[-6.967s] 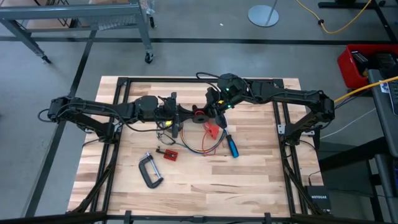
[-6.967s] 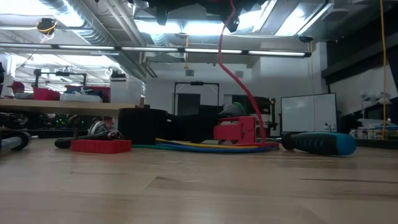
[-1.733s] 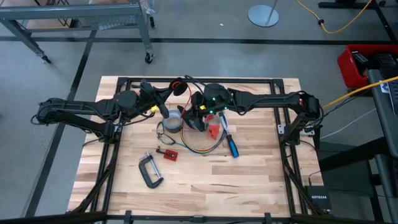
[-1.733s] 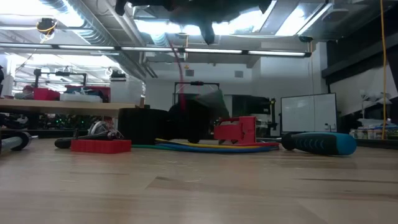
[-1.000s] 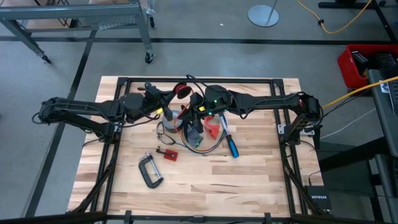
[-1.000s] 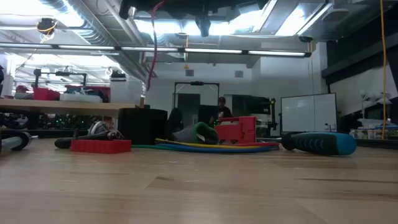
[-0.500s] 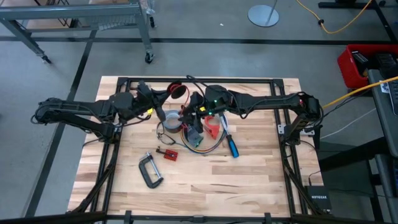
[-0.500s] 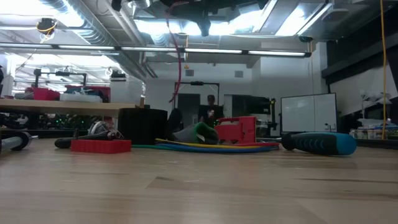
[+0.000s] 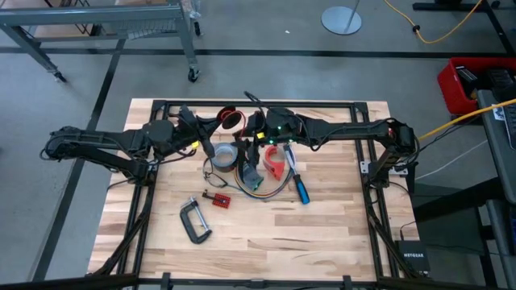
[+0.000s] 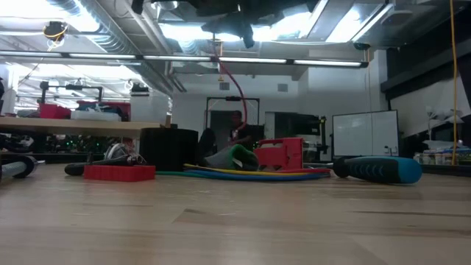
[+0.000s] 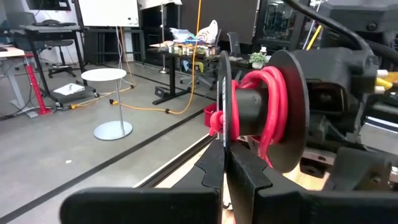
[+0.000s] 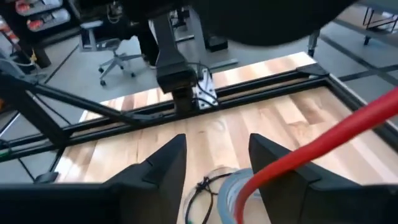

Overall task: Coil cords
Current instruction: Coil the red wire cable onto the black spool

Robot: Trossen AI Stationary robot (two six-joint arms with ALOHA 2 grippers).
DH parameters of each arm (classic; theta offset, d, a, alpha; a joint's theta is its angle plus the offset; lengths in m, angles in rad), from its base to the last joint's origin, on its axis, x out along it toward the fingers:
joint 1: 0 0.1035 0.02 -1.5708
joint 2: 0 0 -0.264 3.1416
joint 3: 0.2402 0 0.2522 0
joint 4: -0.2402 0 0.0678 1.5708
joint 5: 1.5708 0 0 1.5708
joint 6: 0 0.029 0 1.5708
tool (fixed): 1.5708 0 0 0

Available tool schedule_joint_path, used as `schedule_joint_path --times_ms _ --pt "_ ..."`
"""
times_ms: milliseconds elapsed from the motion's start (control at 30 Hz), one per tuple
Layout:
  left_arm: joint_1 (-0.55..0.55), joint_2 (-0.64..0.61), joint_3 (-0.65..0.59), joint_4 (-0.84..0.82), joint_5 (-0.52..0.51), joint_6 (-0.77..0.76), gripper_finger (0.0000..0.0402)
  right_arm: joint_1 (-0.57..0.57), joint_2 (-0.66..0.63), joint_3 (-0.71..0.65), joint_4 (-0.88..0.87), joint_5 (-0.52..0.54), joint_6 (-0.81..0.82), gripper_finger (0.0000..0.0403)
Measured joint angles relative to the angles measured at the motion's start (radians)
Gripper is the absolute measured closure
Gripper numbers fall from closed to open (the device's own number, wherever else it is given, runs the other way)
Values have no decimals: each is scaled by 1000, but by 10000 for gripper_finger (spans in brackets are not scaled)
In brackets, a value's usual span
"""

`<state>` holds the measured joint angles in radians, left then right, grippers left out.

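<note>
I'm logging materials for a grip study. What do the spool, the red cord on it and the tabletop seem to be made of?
Spool: looks like matte black plastic; dull, even flanges without metallic shine.
Red cord: probably a wire in smooth, glossy plastic or rubber insulation; it bends tightly around the core.
Tabletop: pale wood, butcher-block style; visible strips and grain, satin finish.

The left hand [image 11: 225, 163] has its two dark fingers [image 11: 211, 167] pressed together on the thin edge of a black spool [image 11: 283, 109], held upright; a red cord [image 11: 264, 99] is wound several turns around the spool's hub; close behind it looms the other arm's dark body [image 11: 348, 81]; beyond lie a grey floor, a round white stand base [image 11: 112, 129] and a trailing orange cable [image 11: 149, 107].
</note>
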<state>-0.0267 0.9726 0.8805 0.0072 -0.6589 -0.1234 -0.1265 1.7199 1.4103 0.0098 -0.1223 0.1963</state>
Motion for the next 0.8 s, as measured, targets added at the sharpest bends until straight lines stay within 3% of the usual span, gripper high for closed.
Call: schedule_joint_path --times_ms 233,600,800 --pt "0 0 0 0 -3 19 401 0 0 0 -141 9 0 265" --pt "0 0 0 -28 -4 17 401 1 0 0 -169 305 -152 279" --pt "0 0 0 -27 -4 15 401 2 0 0 -169 299 -149 279"
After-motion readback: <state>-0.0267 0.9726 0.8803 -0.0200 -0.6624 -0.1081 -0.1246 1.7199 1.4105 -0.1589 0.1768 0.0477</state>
